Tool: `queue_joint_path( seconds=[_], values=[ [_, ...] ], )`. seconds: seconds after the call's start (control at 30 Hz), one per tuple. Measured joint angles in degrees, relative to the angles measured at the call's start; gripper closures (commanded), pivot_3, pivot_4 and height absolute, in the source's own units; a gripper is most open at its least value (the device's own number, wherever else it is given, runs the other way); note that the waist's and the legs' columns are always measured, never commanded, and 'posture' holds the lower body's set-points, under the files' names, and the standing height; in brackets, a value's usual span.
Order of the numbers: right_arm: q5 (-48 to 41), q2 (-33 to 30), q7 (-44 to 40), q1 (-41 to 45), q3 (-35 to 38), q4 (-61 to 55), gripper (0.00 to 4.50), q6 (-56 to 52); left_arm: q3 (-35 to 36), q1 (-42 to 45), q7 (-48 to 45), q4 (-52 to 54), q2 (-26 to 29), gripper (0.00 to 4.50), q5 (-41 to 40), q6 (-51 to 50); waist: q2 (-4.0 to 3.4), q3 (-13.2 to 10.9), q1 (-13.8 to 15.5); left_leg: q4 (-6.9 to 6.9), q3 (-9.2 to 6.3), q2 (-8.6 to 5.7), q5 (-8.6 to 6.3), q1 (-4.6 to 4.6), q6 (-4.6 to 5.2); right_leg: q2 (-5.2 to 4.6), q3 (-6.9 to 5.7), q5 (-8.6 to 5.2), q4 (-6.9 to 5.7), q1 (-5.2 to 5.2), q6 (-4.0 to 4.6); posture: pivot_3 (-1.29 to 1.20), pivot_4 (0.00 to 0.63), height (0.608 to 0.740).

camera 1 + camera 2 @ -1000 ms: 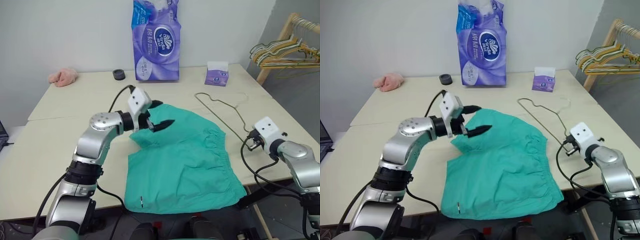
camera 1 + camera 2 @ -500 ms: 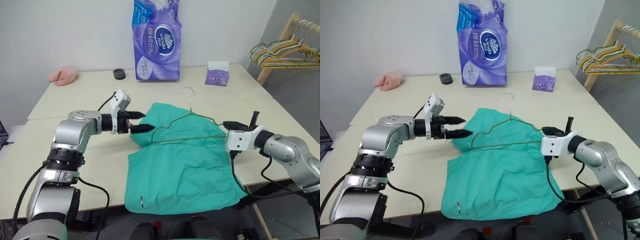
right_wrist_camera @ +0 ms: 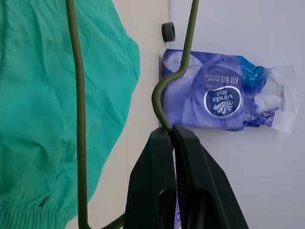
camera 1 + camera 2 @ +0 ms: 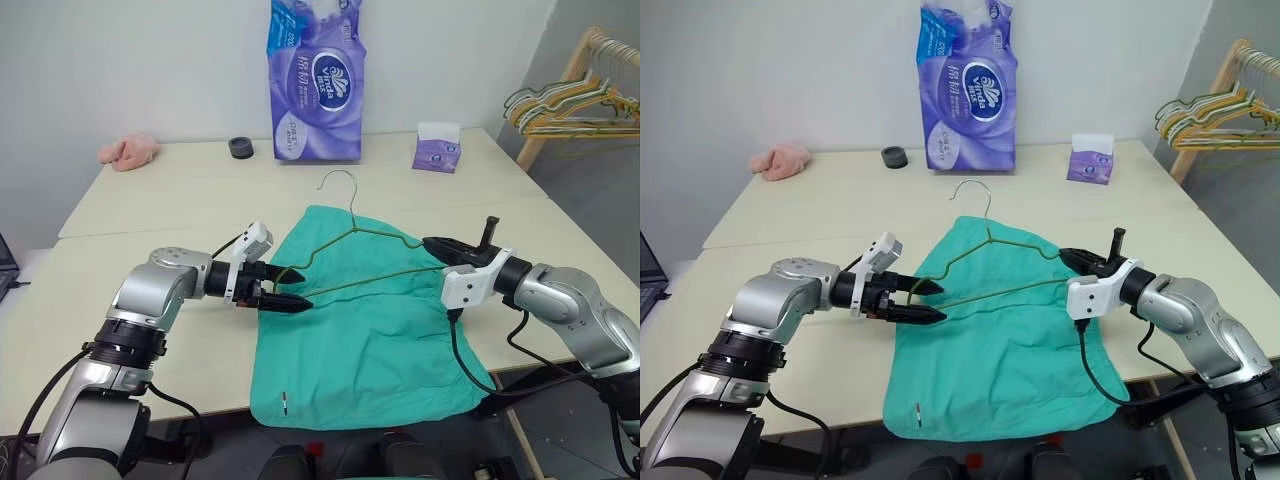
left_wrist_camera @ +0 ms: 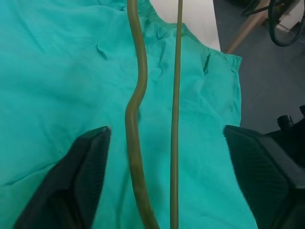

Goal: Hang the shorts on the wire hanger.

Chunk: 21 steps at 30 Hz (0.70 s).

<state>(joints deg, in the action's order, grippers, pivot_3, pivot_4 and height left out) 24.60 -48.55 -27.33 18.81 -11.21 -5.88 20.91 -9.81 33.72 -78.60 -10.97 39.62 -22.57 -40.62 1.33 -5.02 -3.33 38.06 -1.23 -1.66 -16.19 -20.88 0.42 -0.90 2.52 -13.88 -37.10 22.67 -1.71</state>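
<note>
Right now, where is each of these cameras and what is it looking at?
Head views: two eyes on the head look down over both arms at the shorts and hanger on the table.
Left wrist view: along the open left gripper, hanger wires between its fingers.
Right wrist view: along the right gripper, shut on the hanger.
All views share the shorts and hanger.

- The surface (image 4: pixel 150 190) is pale beige, with a seam running across it.
- The shorts (image 4: pixel 370 340) lie flat at its near edge, teal-green, hem hanging slightly over.
- A pink cloth lump (image 4: pixel 127 151) sits at the far left corner.
- A small black ring (image 4: pixel 239 148) rests beside a tall purple tissue pack (image 4: pixel 313 80).
- A small purple tissue box (image 4: pixel 436 148) stands far right.
</note>
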Motion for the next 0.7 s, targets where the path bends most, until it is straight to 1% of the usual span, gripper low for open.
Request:
queue_joint_path(
  seconds=[0.17,0.33,0.67,0.7],
  values=[
    [-0.1,0.5,-0.2,0.0,0.9,0.0,4.5,0.0,-1.3,-2.1,-1.7,0.9,0.2,2.96,0.0,-0.3,0.0,0.0,-0.1,-0.01,0.0,0.0,0.0,0.0,0.0,0.0,0.01,-0.01,-0.01,0.01,0.01,-0.11,0.058,0.74],
    [-0.6,0.5,-1.7,-0.2,1.0,0.0,4.5,0.1,-1.4,-2.2,-1.9,0.9,0.2,4.48,0.1,0.0,0.0,0.0,-0.1,0.0,0.0,0.0,0.0,0.01,0.0,0.0,0.0,-0.01,0.0,0.0,0.01,-0.11,0.058,0.74],
    [-0.8,0.2,-2.9,-1.0,1.6,0.0,4.5,1.8,-1.4,-2.5,-1.3,0.9,0.2,4.48,0.3,0.0,0.0,0.0,-0.1,0.0,0.0,0.0,0.0,0.01,0.0,0.0,0.0,0.0,-0.01,0.0,0.01,-0.11,0.061,0.74],
    [-1.2,0.3,-3.1,-1.2,1.9,0.0,3.99,1.9,-1.4,-2.6,-1.2,1.0,0.2,4.5,0.3,-0.1,0.0,0.0,-0.1,0.0,0.0,0.0,0.0,0.01,0.0,0.0,0.0,-0.01,-0.01,0.0,0.01,-0.11,0.061,0.74]
  ],
)
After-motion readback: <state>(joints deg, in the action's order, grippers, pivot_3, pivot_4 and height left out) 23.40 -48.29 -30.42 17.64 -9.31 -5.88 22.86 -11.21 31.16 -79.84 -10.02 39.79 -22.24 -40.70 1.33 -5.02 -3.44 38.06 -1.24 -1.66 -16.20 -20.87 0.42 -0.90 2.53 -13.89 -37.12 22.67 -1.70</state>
